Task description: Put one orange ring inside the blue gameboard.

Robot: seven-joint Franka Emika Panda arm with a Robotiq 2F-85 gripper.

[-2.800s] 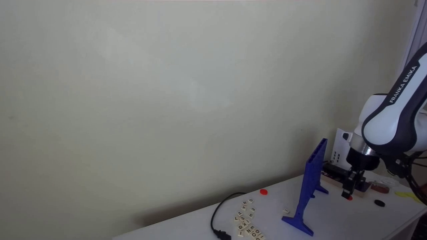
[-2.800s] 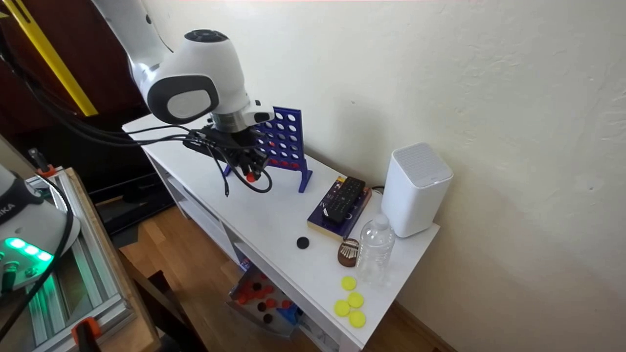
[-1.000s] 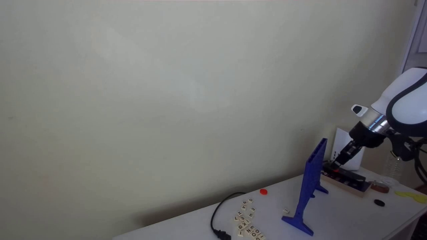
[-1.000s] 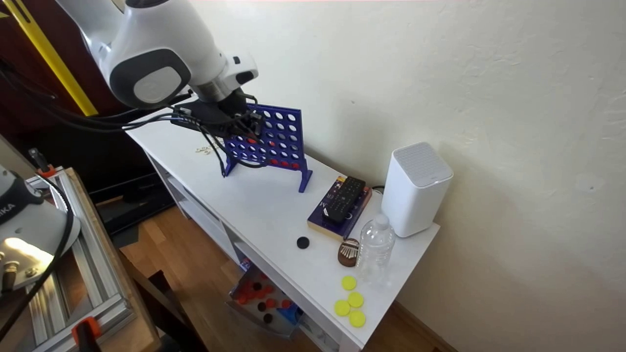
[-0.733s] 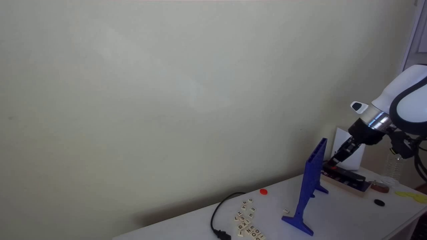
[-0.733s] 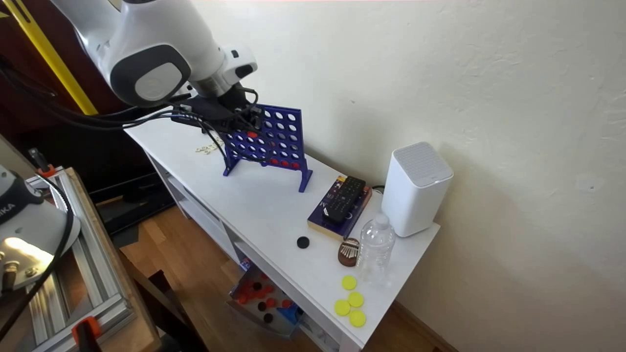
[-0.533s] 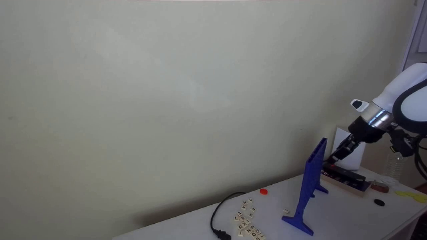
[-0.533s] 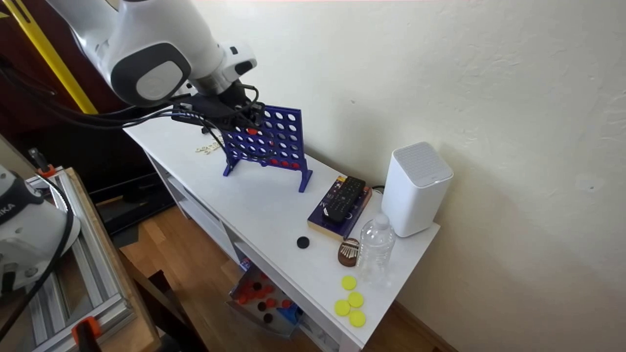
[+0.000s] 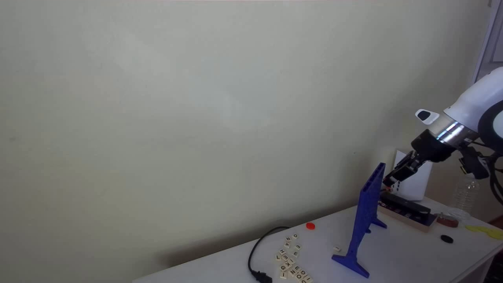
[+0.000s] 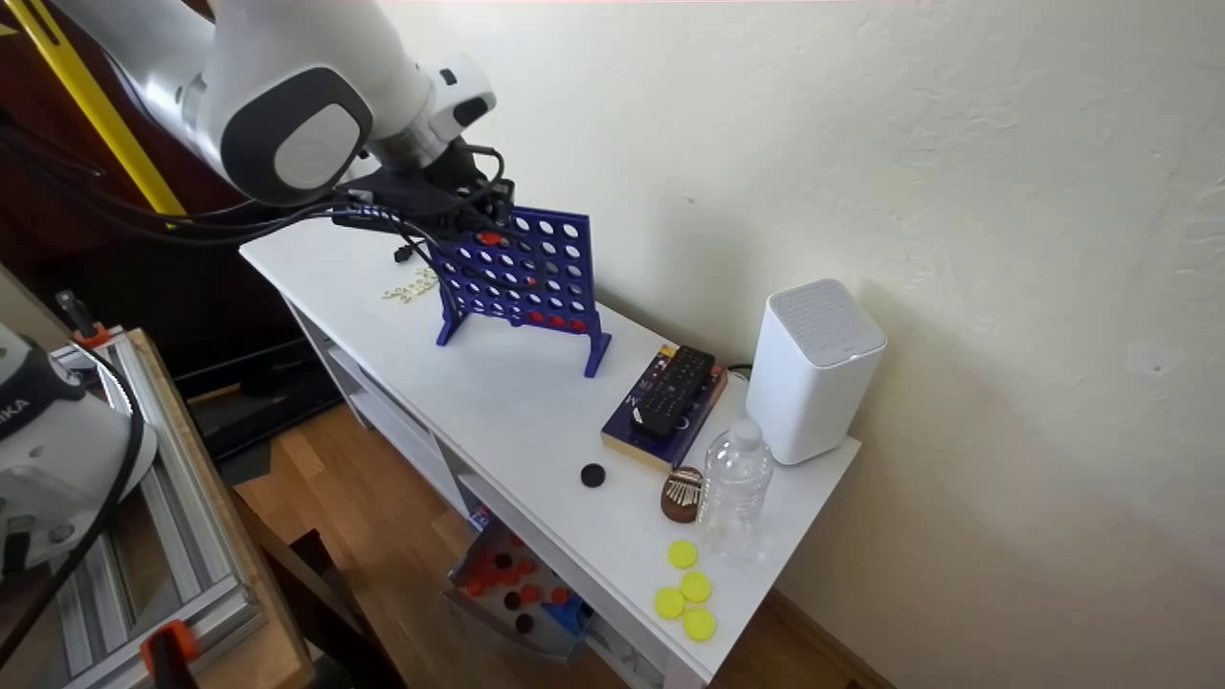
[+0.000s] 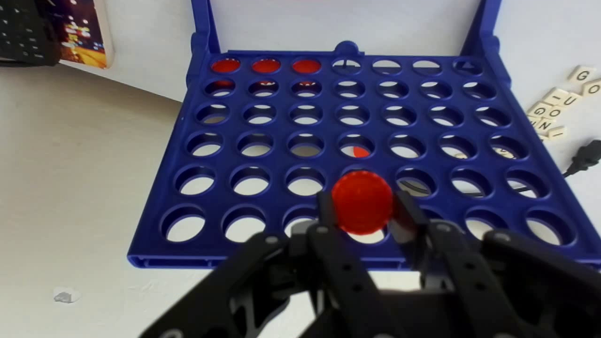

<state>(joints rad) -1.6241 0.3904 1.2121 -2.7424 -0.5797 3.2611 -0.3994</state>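
Wrist view, and the gripper (image 11: 364, 209) has a red disc (image 11: 361, 203) pinched, one black finger against each side, the gap between them filled by the disc. Held face-on to the camera, it shows over the middle column of the blue gameboard (image 11: 328, 102), overlapping holes in the two rows nearest the top edge; whether it touches the plastic, I can't tell. Down in the bottom row, three red discs (image 11: 266, 65) sit side by side at one end. Over to an exterior view: the gripper slants down just beside the top of the gameboard, which stands upright on its feet on the white table (image 9: 412, 255). On the opposite side from the gripper, a loose red disc (image 9: 310, 226) lies flat, near a scatter of letter tiles (image 9: 288, 264) and a black cable plug (image 9: 262, 276). Both exterior views give us a book (image 10: 622, 429) with a black remote (image 10: 674, 390) lying on it, and a black disc (image 10: 592, 475) flat on the table.
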